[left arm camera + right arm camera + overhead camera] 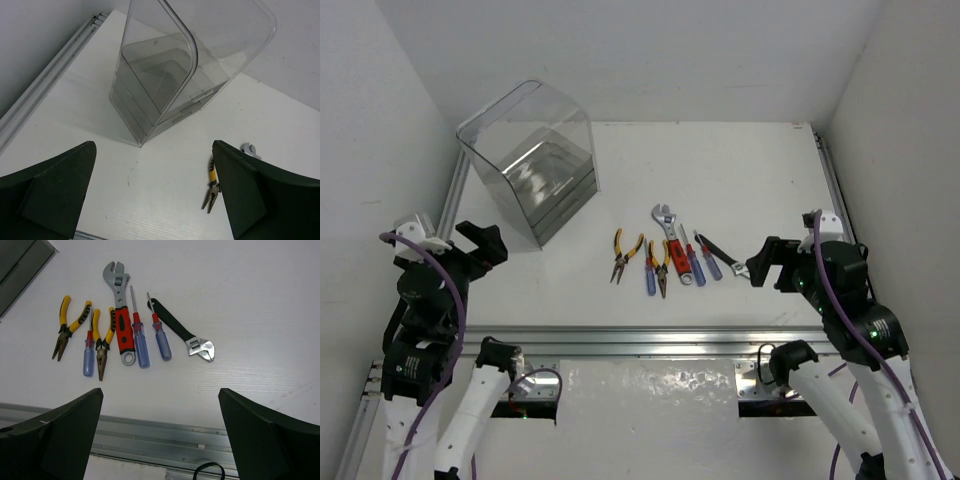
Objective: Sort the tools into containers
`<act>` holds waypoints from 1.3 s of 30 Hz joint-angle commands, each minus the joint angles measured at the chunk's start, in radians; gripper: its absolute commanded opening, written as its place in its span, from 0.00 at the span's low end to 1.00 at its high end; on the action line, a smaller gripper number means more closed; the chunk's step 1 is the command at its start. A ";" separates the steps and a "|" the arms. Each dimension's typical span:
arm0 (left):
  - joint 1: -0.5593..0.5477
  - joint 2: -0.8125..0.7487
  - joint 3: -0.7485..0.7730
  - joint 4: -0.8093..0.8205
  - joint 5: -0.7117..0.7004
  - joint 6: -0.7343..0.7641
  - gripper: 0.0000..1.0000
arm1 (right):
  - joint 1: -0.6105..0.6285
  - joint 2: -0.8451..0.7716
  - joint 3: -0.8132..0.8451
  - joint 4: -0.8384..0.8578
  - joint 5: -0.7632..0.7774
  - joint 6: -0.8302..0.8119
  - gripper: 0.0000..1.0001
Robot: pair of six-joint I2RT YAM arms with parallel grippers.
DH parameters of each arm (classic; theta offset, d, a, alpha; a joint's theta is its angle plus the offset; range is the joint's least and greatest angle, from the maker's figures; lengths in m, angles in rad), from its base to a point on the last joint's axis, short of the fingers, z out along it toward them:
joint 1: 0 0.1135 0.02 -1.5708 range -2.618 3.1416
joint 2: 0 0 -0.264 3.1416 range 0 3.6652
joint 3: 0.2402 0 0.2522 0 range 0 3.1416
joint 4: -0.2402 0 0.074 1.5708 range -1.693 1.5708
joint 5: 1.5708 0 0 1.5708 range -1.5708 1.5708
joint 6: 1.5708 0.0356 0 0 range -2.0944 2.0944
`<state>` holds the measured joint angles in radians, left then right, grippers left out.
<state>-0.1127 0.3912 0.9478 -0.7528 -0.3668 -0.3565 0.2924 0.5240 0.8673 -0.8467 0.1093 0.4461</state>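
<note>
Hand tools [141, 345] lie flat in a tight row at the middle of the white bench [750, 180], several just beside or touching their neighbours. From the left are yellow-handled pliers [67, 330], a small blue-handled screwdriver [88, 362], a second pair of yellow pliers [103, 342], a red-handled adjustable wrench [124, 330] and two longer blue-handled screwdrivers [162, 340]. At the right end a black-handled wrench [172, 322] is angled away from the rest, its silver head pointing toward the right arm.

Well apart from them, at the bench's far-left corner, stands the large clear plastic box [525, 140] with clear trays [160, 70] stacked inside. Every tool lies on the bench outside it.

The left end effector [483, 245] hovers at the near left, facing the box, with its fingers spread wide and gripping nothing. The leftmost pliers lie off to its right. The right end effector [765, 262] hangs just right of the black-handled wrench, likewise released and empty.

An aluminium rail [650, 340] crosses the near edge between the arm bases and the tools. A side rail [450, 205] runs along the left edge beside the box.
</note>
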 commanded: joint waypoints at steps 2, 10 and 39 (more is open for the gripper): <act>-0.002 0.024 -0.006 0.033 0.029 0.017 1.00 | 0.007 -0.036 0.006 0.057 0.033 0.008 0.99; -0.002 0.239 0.052 0.060 0.150 0.056 0.94 | 0.007 -0.018 -0.030 0.104 -0.059 0.014 0.99; -0.464 0.677 0.563 -0.123 -0.448 -0.102 0.99 | 0.138 0.667 -0.183 1.161 -0.540 0.425 0.99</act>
<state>-0.6487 1.1477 1.4815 -0.9257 -0.8219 -0.4538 0.3641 1.0153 0.6521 -0.0841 -0.3447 0.7059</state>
